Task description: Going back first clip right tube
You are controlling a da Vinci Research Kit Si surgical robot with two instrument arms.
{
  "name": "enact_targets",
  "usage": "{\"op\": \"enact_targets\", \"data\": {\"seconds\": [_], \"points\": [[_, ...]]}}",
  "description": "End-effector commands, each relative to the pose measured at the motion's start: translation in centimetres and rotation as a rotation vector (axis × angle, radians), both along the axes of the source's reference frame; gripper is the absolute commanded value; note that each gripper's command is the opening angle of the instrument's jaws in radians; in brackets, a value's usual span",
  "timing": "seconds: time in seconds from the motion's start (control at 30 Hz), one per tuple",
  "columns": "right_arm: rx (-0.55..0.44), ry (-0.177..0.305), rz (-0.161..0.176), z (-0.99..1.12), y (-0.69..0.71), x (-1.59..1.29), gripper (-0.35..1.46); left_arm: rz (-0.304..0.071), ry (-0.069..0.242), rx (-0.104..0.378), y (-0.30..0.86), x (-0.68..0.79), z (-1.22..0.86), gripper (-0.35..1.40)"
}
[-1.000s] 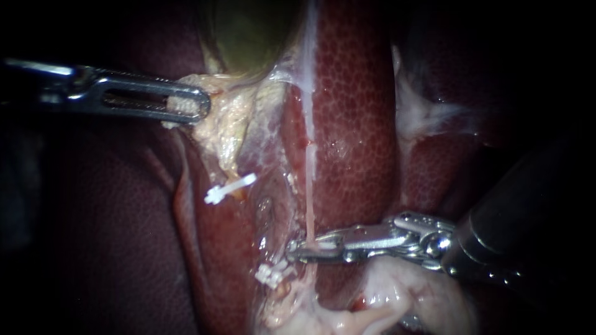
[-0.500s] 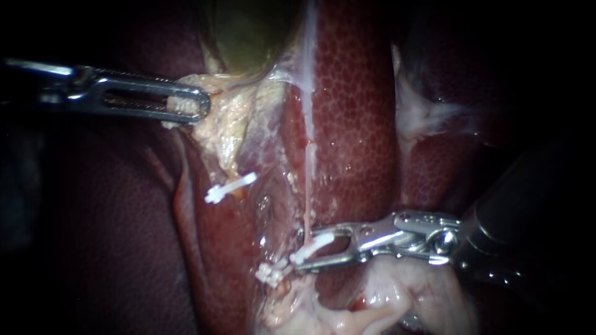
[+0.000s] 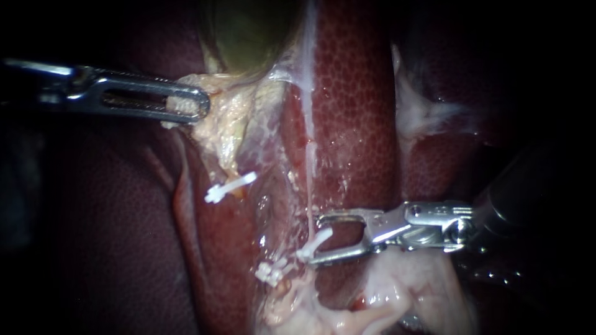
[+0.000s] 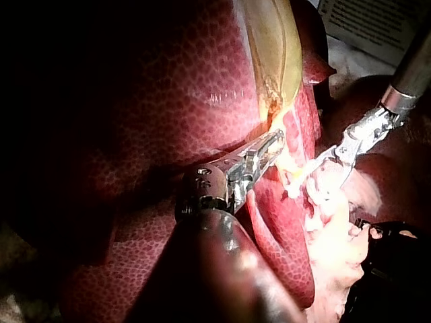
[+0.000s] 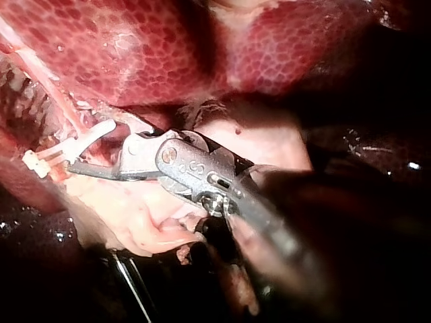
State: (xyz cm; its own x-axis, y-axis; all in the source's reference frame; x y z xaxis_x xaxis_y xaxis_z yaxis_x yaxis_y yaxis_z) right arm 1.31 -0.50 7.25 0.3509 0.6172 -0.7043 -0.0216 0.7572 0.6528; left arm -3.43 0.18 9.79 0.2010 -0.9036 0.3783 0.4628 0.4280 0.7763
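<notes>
My right instrument [image 3: 315, 239] comes in from the right, its jaws open around a white clip [image 3: 315, 244] that sits closed across the thin pale right tube [image 3: 308, 186]. The jaws do not press on the clip. In the right wrist view the same clip [image 5: 91, 138] lies just ahead of the right instrument [image 5: 94, 158]. My left instrument [image 3: 186, 103] is shut on pale fatty tissue [image 3: 226, 118] below the gallbladder [image 3: 248, 31], holding it to the upper left. The left wrist view shows the left instrument [image 4: 269, 145] on that tissue.
A second white clip [image 3: 230, 187] sits on the left tube, and another clip [image 3: 271, 272] lies lower down by pale tissue [image 3: 397, 291]. Liver [image 3: 354, 111] surrounds the field. The right instrument's dark shaft [image 3: 534, 198] fills the right side.
My right jaws opened from around the tube and left a white clip on it. The right instrument has drawn back a little to the right. The left instrument has held still.
</notes>
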Motion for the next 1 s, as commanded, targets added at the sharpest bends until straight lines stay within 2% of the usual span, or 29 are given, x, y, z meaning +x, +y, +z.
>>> {"op": "enact_targets", "data": {"seconds": [0.03,0.3,0.7,0.9,1.0], "points": [[0.002,0.003,-0.004,-0.02,0.01,-0.02,0.60,0.000,0.000,0.000,0.00,0.00,0.00,-0.35],[-0.015,0.017,-0.021,-0.22,0.03,-0.14,0.60,0.000,0.000,0.000,0.00,0.00,0.00,-0.35],[-0.059,0.086,-0.013,-0.70,0.39,-0.40,0.60,0.000,0.000,-0.001,0.00,0.00,0.01,-0.35],[-0.078,0.143,0.010,-1.07,0.58,-0.47,0.60,0.000,0.000,-0.001,0.00,0.00,0.01,-0.35],[-0.100,0.162,0.009,-1.24,0.65,-0.50,0.60,0.000,0.001,-0.001,-0.01,-0.01,0.02,-0.35]]}}
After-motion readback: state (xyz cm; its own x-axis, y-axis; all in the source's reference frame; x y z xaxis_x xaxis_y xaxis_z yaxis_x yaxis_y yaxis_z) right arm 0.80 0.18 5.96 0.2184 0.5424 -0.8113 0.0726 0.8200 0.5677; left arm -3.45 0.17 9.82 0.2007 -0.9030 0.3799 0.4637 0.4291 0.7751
